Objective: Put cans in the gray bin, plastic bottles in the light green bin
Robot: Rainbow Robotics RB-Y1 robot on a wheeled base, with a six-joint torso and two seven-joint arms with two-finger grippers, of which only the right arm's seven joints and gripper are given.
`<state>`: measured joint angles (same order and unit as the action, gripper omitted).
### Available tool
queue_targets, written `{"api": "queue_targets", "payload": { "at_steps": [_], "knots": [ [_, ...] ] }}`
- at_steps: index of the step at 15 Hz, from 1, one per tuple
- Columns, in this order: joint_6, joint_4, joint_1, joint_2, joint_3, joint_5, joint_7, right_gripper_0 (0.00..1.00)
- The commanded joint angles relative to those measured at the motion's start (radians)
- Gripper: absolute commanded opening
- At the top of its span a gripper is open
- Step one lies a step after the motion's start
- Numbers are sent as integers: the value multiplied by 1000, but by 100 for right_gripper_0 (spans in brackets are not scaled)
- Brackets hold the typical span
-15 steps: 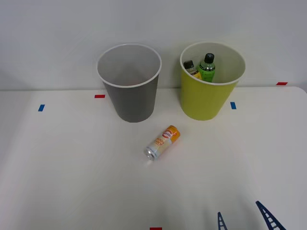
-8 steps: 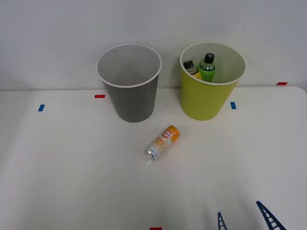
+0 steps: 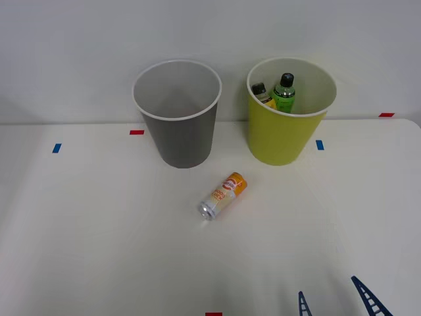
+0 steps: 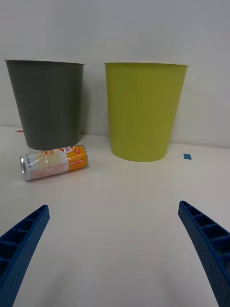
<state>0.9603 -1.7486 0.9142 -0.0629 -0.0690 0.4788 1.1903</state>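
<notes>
can print too small to read; bottle labels unreadable

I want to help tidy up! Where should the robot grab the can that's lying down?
Best around the middle of the can, coming down from above. It lies on its side on the table, round body free all along, so the open right gripper could probably close across it, not over the silver ends.

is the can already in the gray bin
No, the can lies on its side on the table in front of the gray bin, whose visible inside holds nothing.
</notes>
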Motion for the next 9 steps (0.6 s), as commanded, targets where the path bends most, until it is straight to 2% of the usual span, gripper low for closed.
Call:
{"api": "queue_targets", "payload": {
  "at_steps": [1, 9],
  "knots": [
    [0, 0, 0, 0, 0, 0, 0, 93],
    [0, 0, 0, 0, 0, 0, 0, 93]
  ]
}}
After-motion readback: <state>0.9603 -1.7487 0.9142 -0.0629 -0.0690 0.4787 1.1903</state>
